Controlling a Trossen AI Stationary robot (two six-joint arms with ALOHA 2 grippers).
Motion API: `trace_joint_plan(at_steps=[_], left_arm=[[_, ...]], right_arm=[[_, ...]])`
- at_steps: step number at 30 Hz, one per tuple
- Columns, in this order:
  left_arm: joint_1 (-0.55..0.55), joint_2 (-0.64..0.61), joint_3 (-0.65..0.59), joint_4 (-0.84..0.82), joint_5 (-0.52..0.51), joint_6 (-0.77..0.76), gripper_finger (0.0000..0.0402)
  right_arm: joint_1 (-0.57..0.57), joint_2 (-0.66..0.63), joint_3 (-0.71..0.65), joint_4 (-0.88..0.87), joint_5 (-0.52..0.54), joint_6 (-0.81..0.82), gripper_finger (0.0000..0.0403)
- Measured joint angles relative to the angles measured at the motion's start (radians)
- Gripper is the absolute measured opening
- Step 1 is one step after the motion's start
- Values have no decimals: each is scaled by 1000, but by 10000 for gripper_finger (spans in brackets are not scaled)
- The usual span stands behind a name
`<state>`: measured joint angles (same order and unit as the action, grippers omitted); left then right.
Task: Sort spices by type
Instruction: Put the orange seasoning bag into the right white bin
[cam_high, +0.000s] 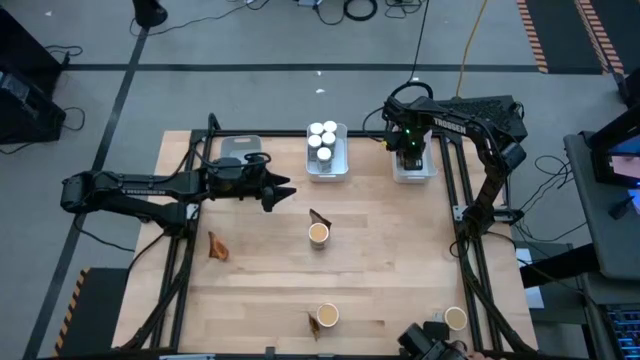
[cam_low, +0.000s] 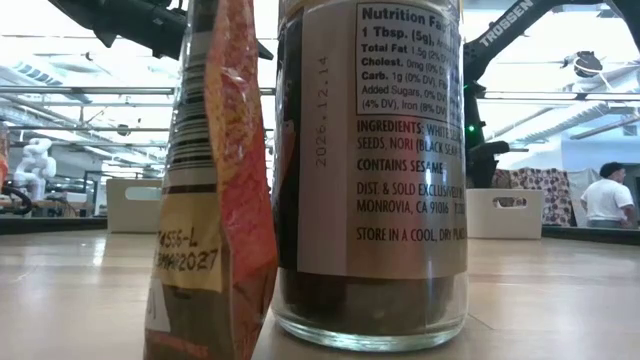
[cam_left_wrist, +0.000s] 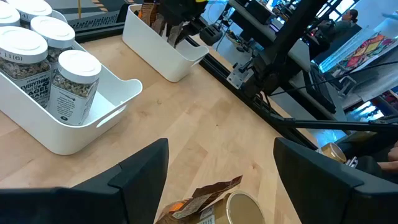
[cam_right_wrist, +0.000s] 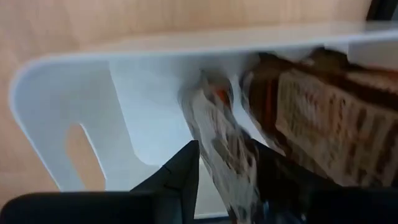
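On the counter (cam_high: 380, 250), the right gripper (cam_right_wrist: 227, 171) reaches into the white tray (cam_high: 415, 165) just right of the jar tray (cam_high: 327, 160), jaws pinching a pouch (cam_right_wrist: 217, 137). It should release low, beside the pouches already there. The left gripper (cam_left_wrist: 217, 180), jaws spread, hovers left of the jar tray, above a pouch-and-tub pair (cam_high: 318, 230). Only the wrist view shows the pinched pouch.

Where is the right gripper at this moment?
High view: the right gripper is over the white tray at the table's far right, next to the tray of white-capped jars. Right wrist view: it holds a pouch inside.
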<state>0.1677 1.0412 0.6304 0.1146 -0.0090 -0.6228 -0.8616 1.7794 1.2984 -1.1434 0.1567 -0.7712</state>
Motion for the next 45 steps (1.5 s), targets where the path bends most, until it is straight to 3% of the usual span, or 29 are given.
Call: trace_joint_plan(at_steps=[13,23,27,33,45], left_arm=[[0,0,0,0,0,2,292],[0,0,0,1,14,2,292],[0,0,0,1,31,2,292],[0,0,0,2,31,2,292],[-30,0,0,1,34,10,292]], right_arm=[[14,-74,28,-38,35,6,116],[32,-161,270,-50,24,89,116],[74,-190,380,-49,-86,182,116],[194,-214,429,-24,-365,355,116],[545,-152,428,128,-396,737,116]])
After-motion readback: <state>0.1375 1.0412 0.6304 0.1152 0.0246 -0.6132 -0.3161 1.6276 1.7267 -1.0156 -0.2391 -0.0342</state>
